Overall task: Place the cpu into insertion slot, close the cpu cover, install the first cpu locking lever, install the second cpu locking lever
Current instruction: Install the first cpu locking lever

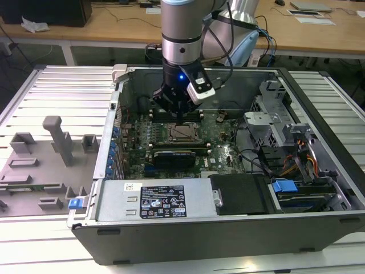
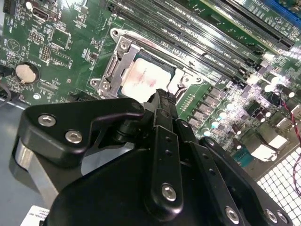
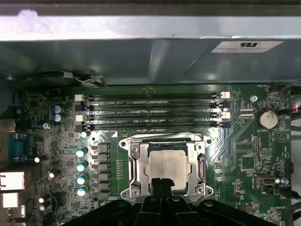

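My claw (image 3: 160,184) hangs low over the green motherboard (image 3: 244,141), its two fingertips pressed together into one narrow point with nothing between them. That point sits at the socket's edge, at about six o'clock of the cpu (image 3: 168,165) in the first wrist view. Whether the tips actually touch metal there I cannot tell.

The cpu lies flat and square inside the insertion slot (image 3: 134,186), its pale metal top showing. So I judge the first step done. The cpu cover (image 3: 201,165) appears to be down: its silvery frame rings the chip on all sides, and the chip shows through its window. In the second wrist view the same frame (image 2: 115,66) lies level with the board around the chip (image 2: 143,77).

The two locking levers I cannot settle. Thin metal runs along the frame's sides, but I cannot say whether either lever is hooked home. By my judgement the levers are what is left, and my closed tips are placed for that work.

Farther out, the long black memory slots (image 3: 150,112) lie at twelve o'clock of the socket, and a round coin battery (image 3: 268,118) at about two o'clock. In the exterior view my claw (image 1: 181,117) stands just above the socket (image 1: 183,133) inside the open computer case (image 1: 171,202).
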